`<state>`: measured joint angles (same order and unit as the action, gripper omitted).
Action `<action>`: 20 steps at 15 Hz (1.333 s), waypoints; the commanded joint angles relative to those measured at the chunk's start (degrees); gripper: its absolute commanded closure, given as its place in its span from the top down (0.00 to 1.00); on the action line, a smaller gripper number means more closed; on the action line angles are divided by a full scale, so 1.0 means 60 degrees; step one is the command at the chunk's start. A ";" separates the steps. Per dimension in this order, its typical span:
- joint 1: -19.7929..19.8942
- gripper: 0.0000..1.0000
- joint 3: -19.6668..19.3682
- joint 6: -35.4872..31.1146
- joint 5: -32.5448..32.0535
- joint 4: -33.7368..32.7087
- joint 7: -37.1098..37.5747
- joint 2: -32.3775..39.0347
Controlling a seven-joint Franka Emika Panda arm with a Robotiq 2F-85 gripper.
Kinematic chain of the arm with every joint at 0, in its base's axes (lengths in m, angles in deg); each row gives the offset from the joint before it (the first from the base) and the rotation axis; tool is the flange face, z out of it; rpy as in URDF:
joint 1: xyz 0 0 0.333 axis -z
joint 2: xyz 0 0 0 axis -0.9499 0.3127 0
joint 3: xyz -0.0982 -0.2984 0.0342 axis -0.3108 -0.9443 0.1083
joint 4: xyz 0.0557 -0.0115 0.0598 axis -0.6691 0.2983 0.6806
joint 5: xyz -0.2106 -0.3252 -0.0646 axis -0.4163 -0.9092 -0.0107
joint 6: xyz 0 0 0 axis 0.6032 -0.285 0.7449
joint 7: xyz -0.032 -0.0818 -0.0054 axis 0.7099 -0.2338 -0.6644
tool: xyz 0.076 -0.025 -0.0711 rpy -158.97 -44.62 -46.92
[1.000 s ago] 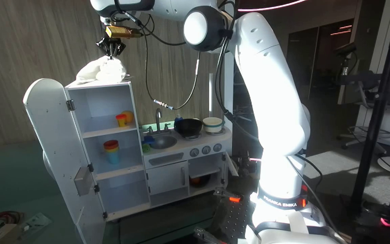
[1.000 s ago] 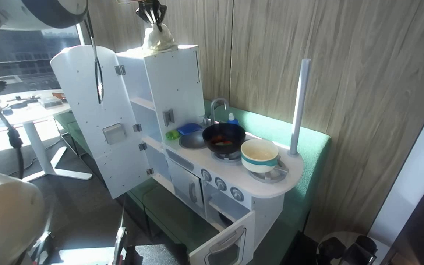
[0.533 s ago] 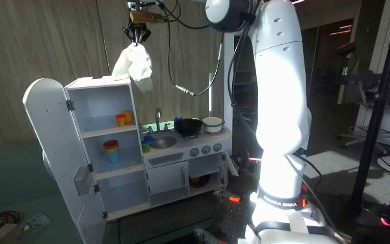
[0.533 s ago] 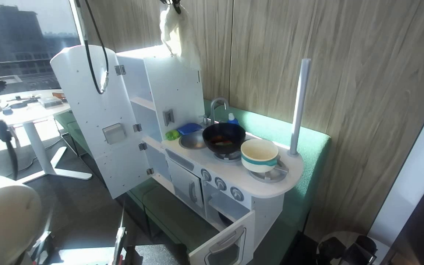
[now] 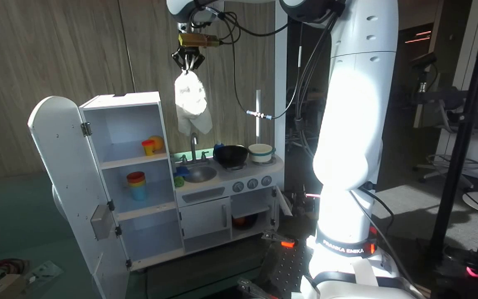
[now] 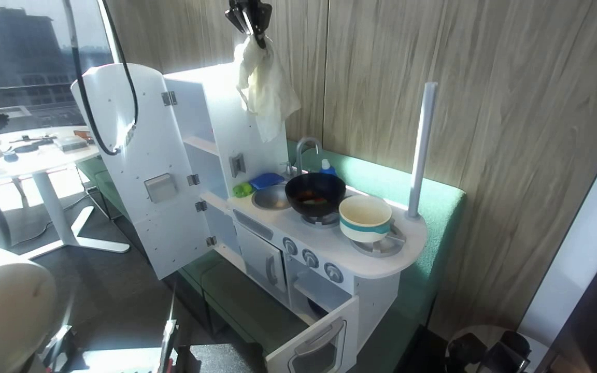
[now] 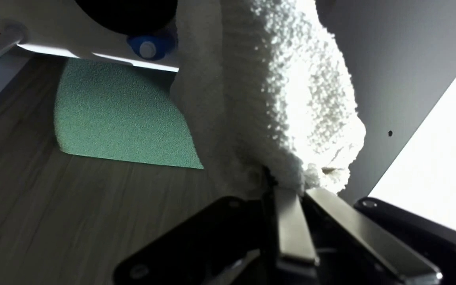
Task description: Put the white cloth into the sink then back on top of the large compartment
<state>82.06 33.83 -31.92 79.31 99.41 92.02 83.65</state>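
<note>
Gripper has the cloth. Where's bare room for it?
Sink, between black pot and blue thing; cabinet top, beside the open door; bottom shelf, one level below the stacked cups. Crowded: burners, under black pot and white pot.

In an exterior view we get daylight through the window [image 6: 34, 57], hazing that side and streaking the lower left corner with glare. In an exterior view the white cloth [image 5: 190, 94] partly burns out (we can hardly read its folds there), as does the arm [image 5: 350, 124], against a dim wall [image 5: 56, 50]. Our wrist view runs from deep shadow to blinding white.
</note>
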 commanded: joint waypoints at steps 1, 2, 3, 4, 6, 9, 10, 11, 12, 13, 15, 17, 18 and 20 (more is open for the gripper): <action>0.0064 0.02 -0.0122 -0.1868 0.0023 0.1633 0.0250 -0.0237; 0.0112 0.02 -0.0179 -0.2306 0.0040 0.1973 0.0328 -0.0159; 0.0162 0.02 -0.0241 -0.2602 0.0060 0.2278 0.0415 -0.0091; 0.0205 0.02 -0.0301 -0.2926 0.0149 0.2560 0.0413 -0.0035; 0.0281 0.02 -0.0400 -0.3555 0.0304 0.3081 0.0392 0.0126; 0.0346 0.02 -0.0485 -0.4272 0.0873 0.3583 0.0219 0.0514; 0.0339 0.02 -0.0471 -0.4554 0.1133 0.3709 0.0033 0.0666; 0.0331 0.02 -0.0443 -0.4850 0.1410 0.3807 -0.0123 0.0815; 0.0324 0.02 -0.0401 -0.5190 0.1731 0.3878 -0.0327 0.0996; 0.0322 0.02 -0.0354 -0.5380 0.2043 0.3914 -0.0517 0.1177; 0.0344 0.02 -0.0208 -0.5666 0.2818 0.3934 -0.0952 0.1597; 0.0400 0.02 0.0005 -0.5763 0.3672 0.3909 -0.1481 0.2009; 0.0439 0.02 0.0111 -0.5805 0.4060 0.3891 -0.1718 0.2203; 0.0533 0.02 0.0310 -0.5783 0.4770 0.3852 -0.2111 0.2588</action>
<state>84.05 33.75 -64.74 102.50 123.33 83.29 96.49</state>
